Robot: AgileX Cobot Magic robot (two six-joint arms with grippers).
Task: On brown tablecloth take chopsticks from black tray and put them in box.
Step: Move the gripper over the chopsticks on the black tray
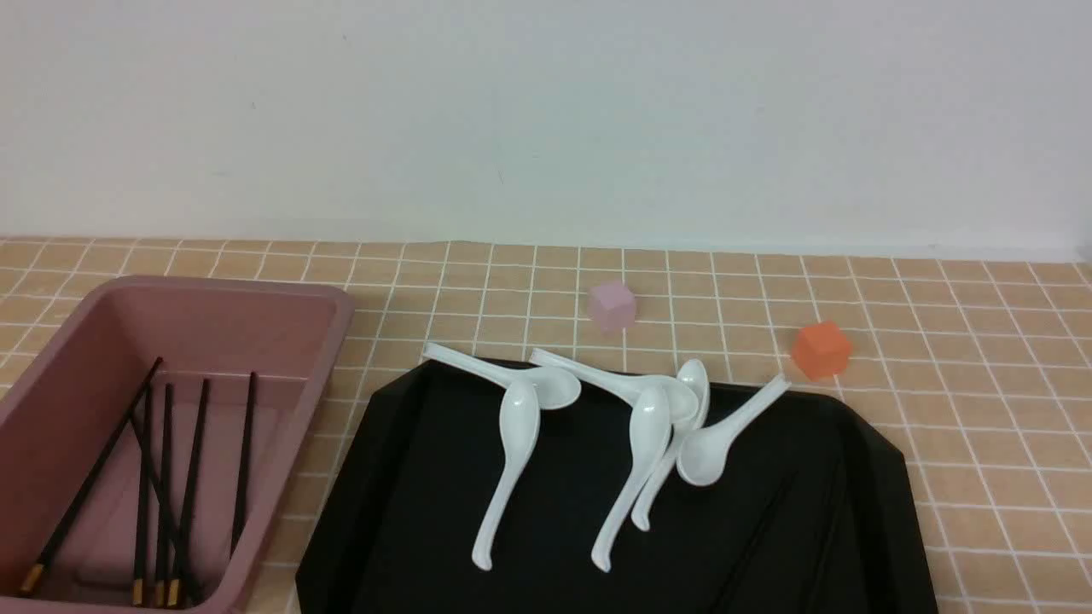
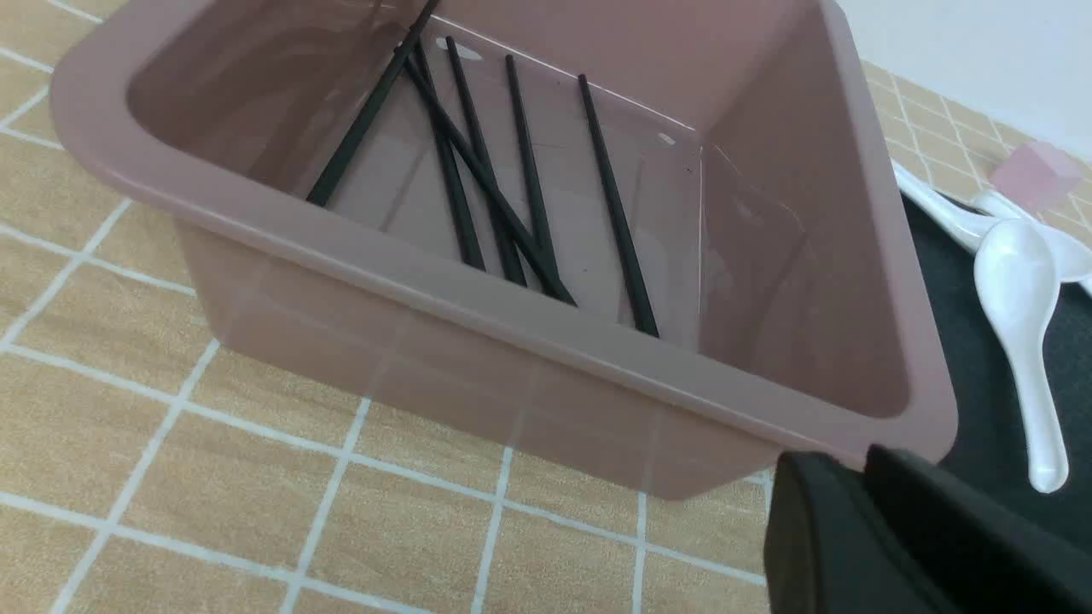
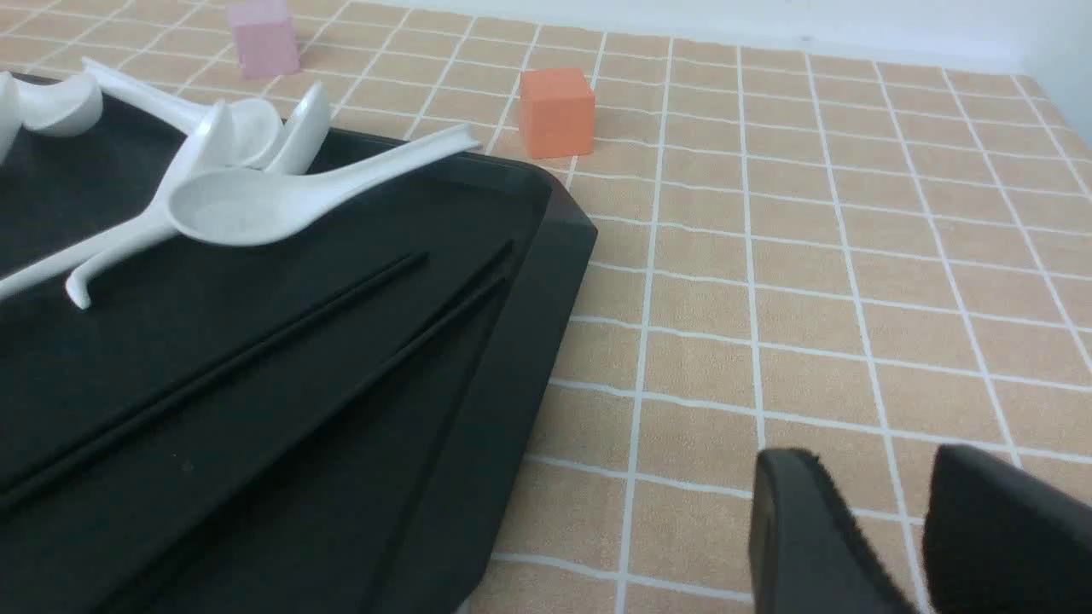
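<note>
The pink box stands at the left on the brown tablecloth. Several black chopsticks with gold ends lie inside it, as the left wrist view also shows. The black tray lies in the middle. A few more chopsticks lie on its right part, faint in the front view. My left gripper is shut and empty, just outside a corner of the box. My right gripper is open and empty over the cloth, beside the tray's rim. Neither gripper shows in the front view.
Several white spoons lie across the tray's far part, and they also show in the right wrist view. A small pink cube and a small orange cube stand on the cloth behind the tray. A white wall runs behind the table.
</note>
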